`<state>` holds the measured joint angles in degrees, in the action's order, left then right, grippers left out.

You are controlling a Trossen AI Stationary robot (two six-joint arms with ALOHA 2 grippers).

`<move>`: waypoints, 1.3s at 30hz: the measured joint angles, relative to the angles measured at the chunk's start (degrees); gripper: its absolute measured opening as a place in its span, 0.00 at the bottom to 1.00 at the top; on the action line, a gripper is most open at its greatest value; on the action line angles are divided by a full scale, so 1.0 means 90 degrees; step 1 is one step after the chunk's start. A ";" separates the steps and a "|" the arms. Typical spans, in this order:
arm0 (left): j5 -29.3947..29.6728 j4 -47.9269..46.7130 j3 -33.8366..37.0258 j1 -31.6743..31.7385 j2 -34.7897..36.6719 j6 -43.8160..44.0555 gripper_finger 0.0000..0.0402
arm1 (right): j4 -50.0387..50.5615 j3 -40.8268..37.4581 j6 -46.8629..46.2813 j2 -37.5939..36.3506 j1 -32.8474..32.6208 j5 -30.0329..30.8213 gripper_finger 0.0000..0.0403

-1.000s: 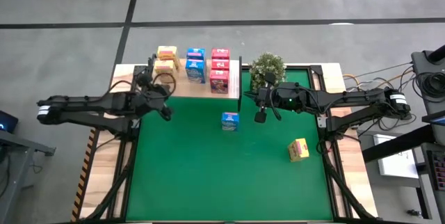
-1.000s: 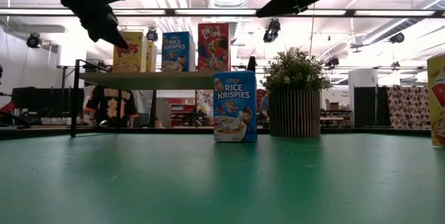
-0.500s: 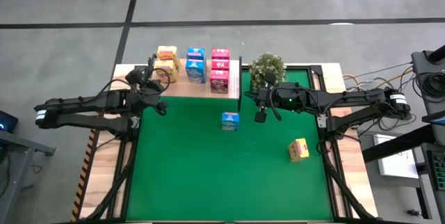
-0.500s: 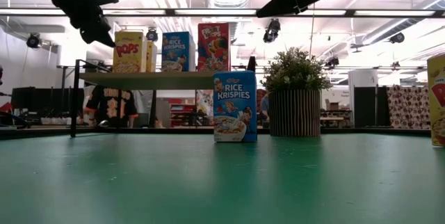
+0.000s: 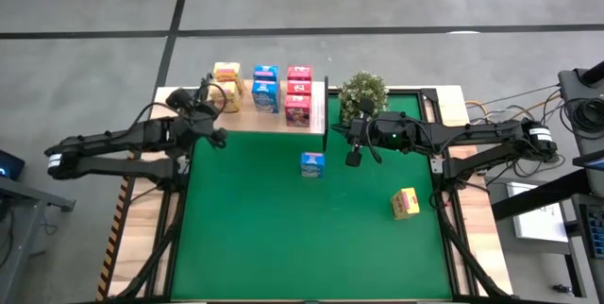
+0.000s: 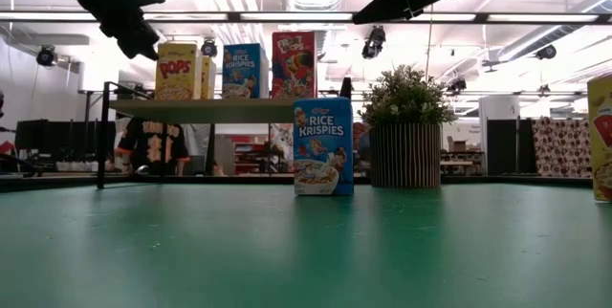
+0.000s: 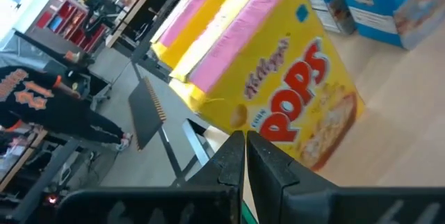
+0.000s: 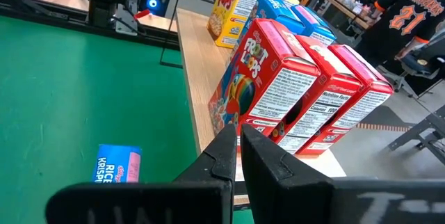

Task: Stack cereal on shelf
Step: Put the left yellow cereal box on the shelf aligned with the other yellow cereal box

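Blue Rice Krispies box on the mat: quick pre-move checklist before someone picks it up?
1. Blue Rice Krispies box upright on green mat: ok.
2. Nothing touching the box; potted plant stands apart beside it: ok.
3. Right pincer nearest, high above the box but shut; needs opening: not ok.
4. Left pincer shut, empty, at the shelf front edge near the yellow Pops box: ok.
5. Free slot in the shelf's blue row: ok.
6. Yellow box on the mat, well clear: ok.
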<state>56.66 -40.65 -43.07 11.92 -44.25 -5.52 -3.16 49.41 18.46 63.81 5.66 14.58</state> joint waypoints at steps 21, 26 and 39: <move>-0.0180 0.0566 0.0017 0.0155 -0.0140 -0.0158 0.00 | 0.0134 -0.0002 -0.0005 0.0000 -0.0001 0.0001 0.03; -0.0172 0.0600 0.0024 0.0288 -0.0309 -0.0188 0.00 | 0.0134 -0.0001 -0.0005 0.0000 -0.0001 0.0004 0.03; -0.1814 0.1211 0.0187 0.0320 -0.0388 0.0345 0.00 | 0.0151 -0.0002 -0.0042 0.0000 -0.0001 0.0004 0.03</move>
<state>40.33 -29.75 -41.38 14.80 -47.74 -2.42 -1.80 49.39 18.08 63.81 5.65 14.61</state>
